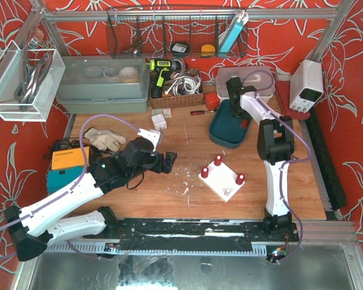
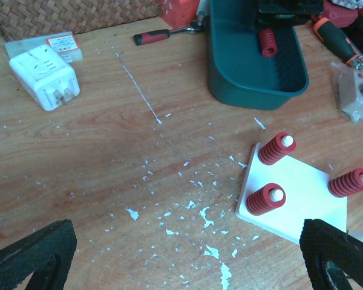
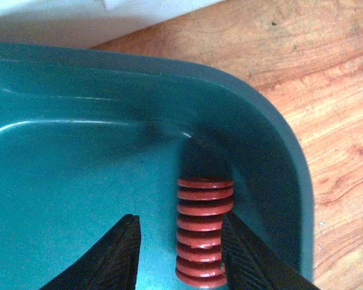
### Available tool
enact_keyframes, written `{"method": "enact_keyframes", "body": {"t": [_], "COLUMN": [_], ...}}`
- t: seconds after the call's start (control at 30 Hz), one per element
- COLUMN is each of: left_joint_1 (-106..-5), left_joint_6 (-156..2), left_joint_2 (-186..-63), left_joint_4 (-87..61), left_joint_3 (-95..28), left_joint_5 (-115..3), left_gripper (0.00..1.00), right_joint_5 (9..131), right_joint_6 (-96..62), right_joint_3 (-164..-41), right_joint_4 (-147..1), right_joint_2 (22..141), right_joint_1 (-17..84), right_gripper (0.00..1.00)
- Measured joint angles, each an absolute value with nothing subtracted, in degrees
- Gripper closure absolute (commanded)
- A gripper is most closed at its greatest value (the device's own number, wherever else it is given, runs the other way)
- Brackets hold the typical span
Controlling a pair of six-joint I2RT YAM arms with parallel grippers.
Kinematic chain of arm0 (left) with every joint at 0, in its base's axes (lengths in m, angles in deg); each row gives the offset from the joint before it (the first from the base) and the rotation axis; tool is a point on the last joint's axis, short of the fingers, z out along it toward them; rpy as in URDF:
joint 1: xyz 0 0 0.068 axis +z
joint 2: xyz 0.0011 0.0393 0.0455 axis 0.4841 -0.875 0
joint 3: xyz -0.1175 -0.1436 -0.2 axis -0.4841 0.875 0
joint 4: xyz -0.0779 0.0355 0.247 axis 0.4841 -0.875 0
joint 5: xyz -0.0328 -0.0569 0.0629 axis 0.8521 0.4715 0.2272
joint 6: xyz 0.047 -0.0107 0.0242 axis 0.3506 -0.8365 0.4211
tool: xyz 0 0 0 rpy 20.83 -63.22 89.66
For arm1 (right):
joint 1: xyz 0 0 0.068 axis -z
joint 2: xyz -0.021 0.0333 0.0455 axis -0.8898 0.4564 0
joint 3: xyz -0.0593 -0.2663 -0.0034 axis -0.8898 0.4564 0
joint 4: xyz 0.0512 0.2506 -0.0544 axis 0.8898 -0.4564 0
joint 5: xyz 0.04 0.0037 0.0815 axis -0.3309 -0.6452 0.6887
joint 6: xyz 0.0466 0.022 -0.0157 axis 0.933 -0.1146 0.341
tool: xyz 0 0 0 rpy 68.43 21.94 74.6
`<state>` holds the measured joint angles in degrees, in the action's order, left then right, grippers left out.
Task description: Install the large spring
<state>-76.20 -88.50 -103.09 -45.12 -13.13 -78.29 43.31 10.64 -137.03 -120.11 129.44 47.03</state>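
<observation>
A large red spring [image 3: 204, 232] lies on its side in a corner of the teal tray [image 3: 60, 181], also seen as the spring [image 2: 267, 42] in the tray [image 2: 230, 72]. My right gripper [image 3: 179, 235] reaches down into the tray [image 1: 221, 130] toward the spring. Its right finger [image 3: 248, 260] is still above the coils, while the left finger [image 3: 109, 260] stands a little apart. The white base plate [image 1: 222, 177] [image 2: 302, 193] carries three red springs on pegs and one bare peg [image 1: 227, 191]. My left gripper [image 1: 169, 160] [image 2: 187, 254] hovers wide open and empty above the table, left of the plate.
A white plug adapter [image 2: 45, 75] and a red-handled screwdriver [image 2: 169, 35] lie on the wood. Work gloves [image 1: 106, 140], a grey bin [image 1: 103, 84], a wicker basket [image 1: 175, 90] and a power supply [image 1: 307, 84] ring the work area. White flakes litter the table.
</observation>
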Motion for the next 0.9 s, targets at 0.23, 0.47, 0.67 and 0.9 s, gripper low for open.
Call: {"method": "enact_keyframes", "body": {"t": [0.23,0.47,0.67,0.9], "left_joint_1": [-76.2,-76.2,-76.2,-76.2], "left_joint_6": [-88.5,-88.5,-88.5,-88.5], "left_joint_2": [-102.9,-102.9,-103.0,-103.0], "left_joint_4": [-46.0,-46.1,-46.2,-46.0], "left_joint_3": [-13.2,-13.2,-13.2,-13.2], "left_joint_5": [-78.3,-78.6,-78.7,-78.3], "left_gripper": [0.00,0.00,0.00,0.00], "right_joint_5": [38.8,38.7,41.5,44.3], "right_joint_6": [15.1,18.8,21.3,22.5], "right_joint_3": [-141.0,-142.7,-141.8,-140.5], "right_joint_4": [-124.6,-126.1,-124.1,-119.8], "right_joint_2": [134.8,137.0,137.5,137.0], "right_joint_1": [46.2,46.1,46.1,46.3], "right_gripper": [0.52,0.51,0.52,0.68]}}
